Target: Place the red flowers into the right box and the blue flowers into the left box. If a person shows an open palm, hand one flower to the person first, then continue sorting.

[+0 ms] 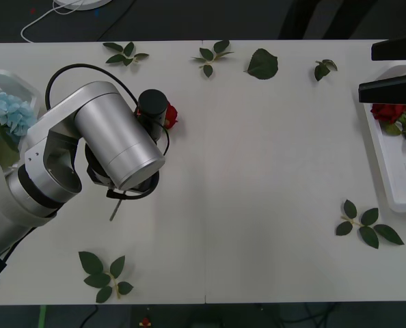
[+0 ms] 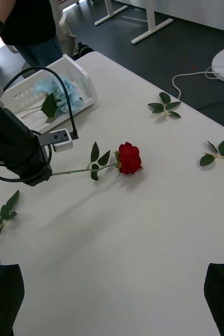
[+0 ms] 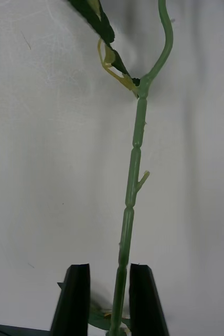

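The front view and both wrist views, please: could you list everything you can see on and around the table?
Red rose: one, on the table, stem between the left gripper's fingers.
Red roses: red, in the right box; count unclear.
Blue flowers: pale blue, in the left box.
Leaf sprigs: six, green, scattered on the table.
Left gripper: black, astride the stem.
Right gripper: black, open, above the table.
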Robot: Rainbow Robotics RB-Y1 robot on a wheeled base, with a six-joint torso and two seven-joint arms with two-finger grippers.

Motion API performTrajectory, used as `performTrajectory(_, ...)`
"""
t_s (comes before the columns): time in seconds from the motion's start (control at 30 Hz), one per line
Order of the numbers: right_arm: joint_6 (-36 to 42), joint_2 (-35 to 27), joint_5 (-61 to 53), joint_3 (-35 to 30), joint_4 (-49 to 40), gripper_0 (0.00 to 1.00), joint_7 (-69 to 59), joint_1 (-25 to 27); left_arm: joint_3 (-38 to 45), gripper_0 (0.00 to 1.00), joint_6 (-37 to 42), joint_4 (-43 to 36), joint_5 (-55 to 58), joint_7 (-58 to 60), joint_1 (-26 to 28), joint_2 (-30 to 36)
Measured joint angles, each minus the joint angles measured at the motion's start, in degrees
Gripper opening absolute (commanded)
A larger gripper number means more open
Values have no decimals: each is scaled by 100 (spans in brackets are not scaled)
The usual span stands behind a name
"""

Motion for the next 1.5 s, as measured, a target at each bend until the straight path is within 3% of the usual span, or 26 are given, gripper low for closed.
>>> performTrajectory(0.83, 0, 0, 0, 0, 0, 100, 0, 0, 14, 100, -59, -139, -215, 49, 1, 1)
performTrajectory(1.17, 0, 0, 0, 0, 2, 100, 0, 0, 34, 100, -2298, 1090, -441, 149, 2, -14)
performTrajectory(1.5, 0, 0, 0, 0, 3, 100, 0, 0, 35, 100, -2606, 1533, -509, 149, 87, -32)
